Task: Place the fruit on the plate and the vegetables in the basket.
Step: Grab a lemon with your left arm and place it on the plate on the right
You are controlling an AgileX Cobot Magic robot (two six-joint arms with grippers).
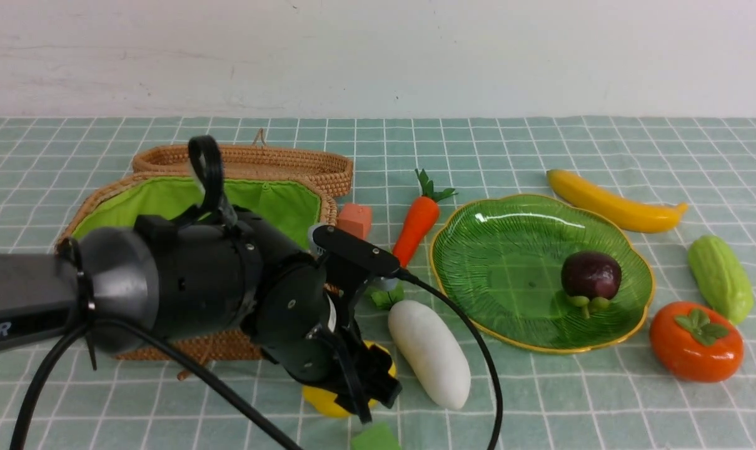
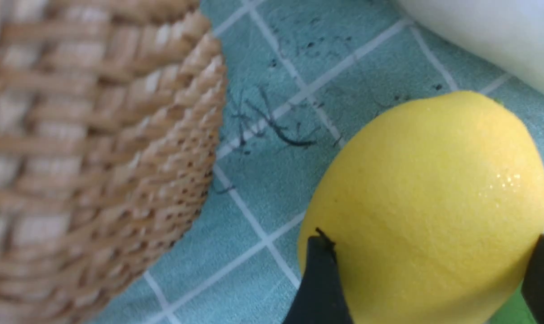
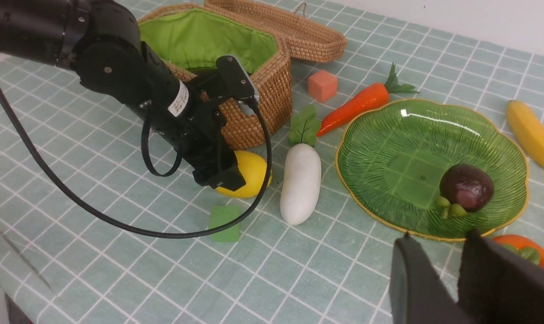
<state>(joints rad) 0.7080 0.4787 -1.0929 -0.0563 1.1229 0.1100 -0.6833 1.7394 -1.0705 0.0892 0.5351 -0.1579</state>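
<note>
As it lies, lemon [image 3: 251, 173] (flat) points at radish [image 3: 301, 182].

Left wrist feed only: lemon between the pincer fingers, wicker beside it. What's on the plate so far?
Observer: Just the mangosteen, on the right part of the plate.
Operator: And the vegetables?
Observer: None shows in the basket. The carrot, radish and gourd lie on the cloth.
Operator: Right arm near the lemon?
Observer: No. The right pincer hangs empty high above the table.
</note>
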